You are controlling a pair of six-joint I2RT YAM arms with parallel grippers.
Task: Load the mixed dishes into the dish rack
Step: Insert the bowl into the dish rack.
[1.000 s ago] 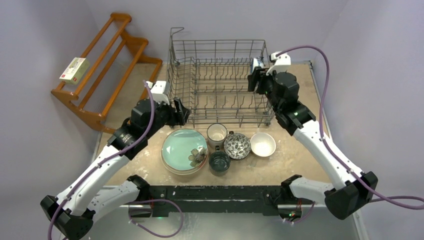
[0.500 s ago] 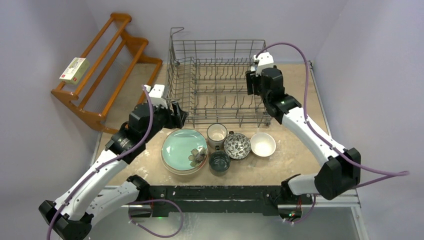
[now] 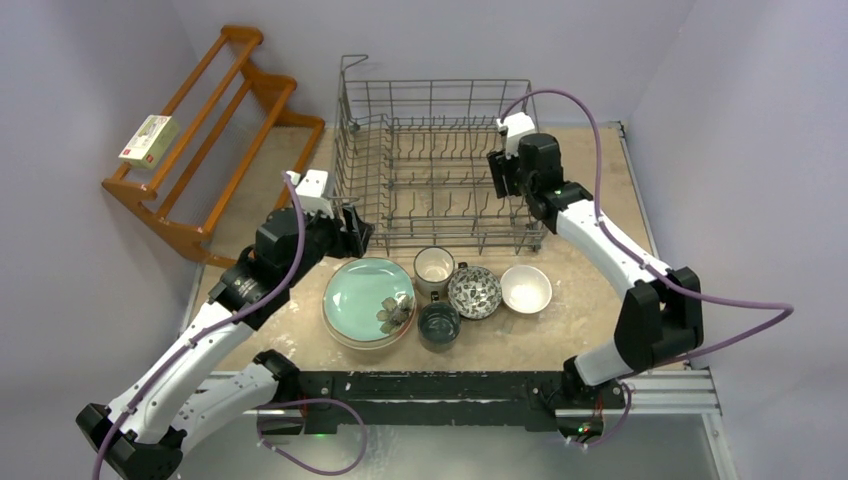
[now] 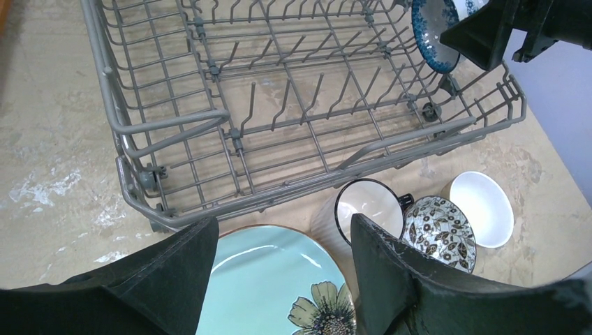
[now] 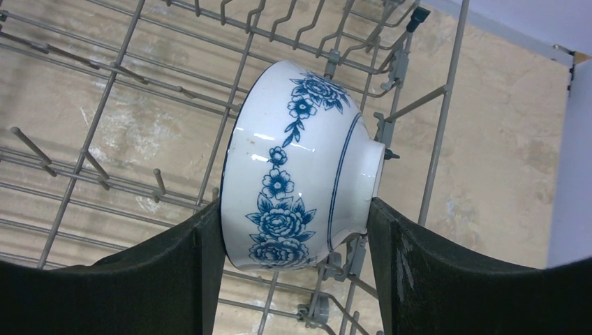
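The right gripper (image 5: 297,220) is clamping the blue-flowered bowl (image 5: 300,139), which is tipped on its side, with one finger pressing against the rim and the other against the foot ring. It is hanging over the tines along the right-hand side of the dish rack (image 3: 430,100), just inside the tall wire wall. Whether the bowl is touching a tine, I cannot tell from here. Over on the other side, the left gripper (image 4: 279,258) is hovering with its jaws spread wide and nothing between them. It is sitting above the near left corner of the rack and the far edge of the mint green plate (image 3: 362,290), whose painted flower is showing in the wrist view. The rest of the dishes are waiting in a cluster on the table (image 3: 590,300), just in front of the rack. The white mug (image 3: 434,266) is standing just beside the plate, and the dark teal mug (image 3: 439,324) is standing nearer the arms. The patterned bowl (image 3: 474,291) is sitting right next to both mugs, and the white bowl (image 3: 526,288) is resting at the right end of the row. Off to the left, a wooden shelf (image 3: 215,150) is leaning by the wall with a small box (image 3: 149,139) lying on its slats.
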